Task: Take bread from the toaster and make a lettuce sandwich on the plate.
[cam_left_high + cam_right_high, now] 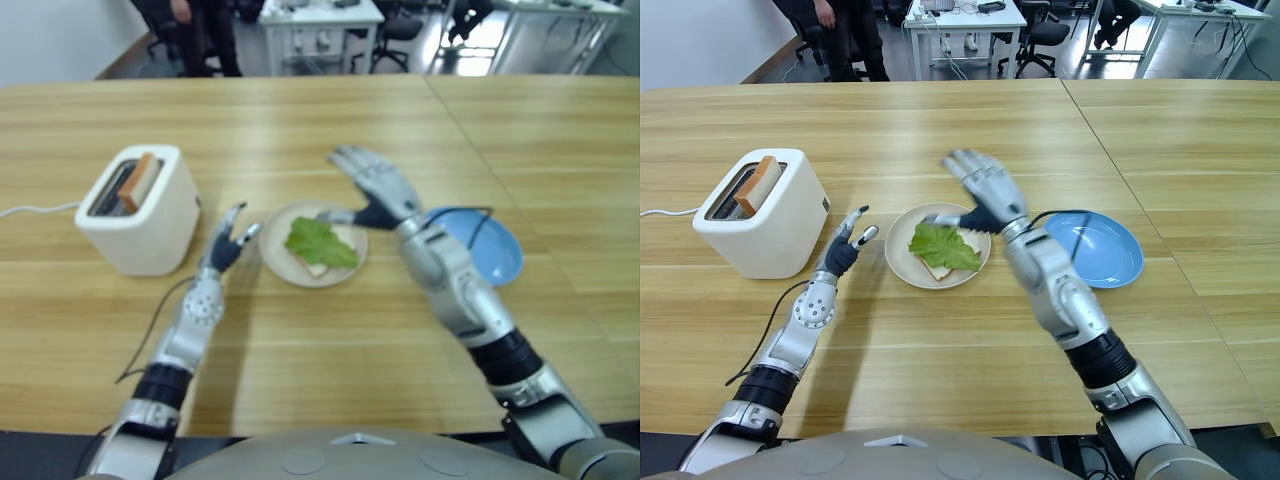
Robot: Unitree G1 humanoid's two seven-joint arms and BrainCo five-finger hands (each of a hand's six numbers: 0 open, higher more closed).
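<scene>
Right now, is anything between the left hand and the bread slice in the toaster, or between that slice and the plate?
Nothing visible. The left hand is beside the toaster, whose bread slice stands exposed. Bare table runs to the plate; the right hand is by its far right edge, past the lettuce.

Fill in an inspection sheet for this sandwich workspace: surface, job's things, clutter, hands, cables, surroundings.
Surface: wooden table, with a seam on the right.
Job's things: toaster holds one bread slice; plate carries a bottom slice with lettuce on top.
Clutter: blue plate, empty, right of the plate.
Hands: left hand open, between toaster and plate; right hand open, fingers spread, by the plate's far right edge.
Cables: white cord runs left from the toaster; black cable loops from the right wrist over the blue plate.
Surroundings: desk and office chairs behind.
</scene>
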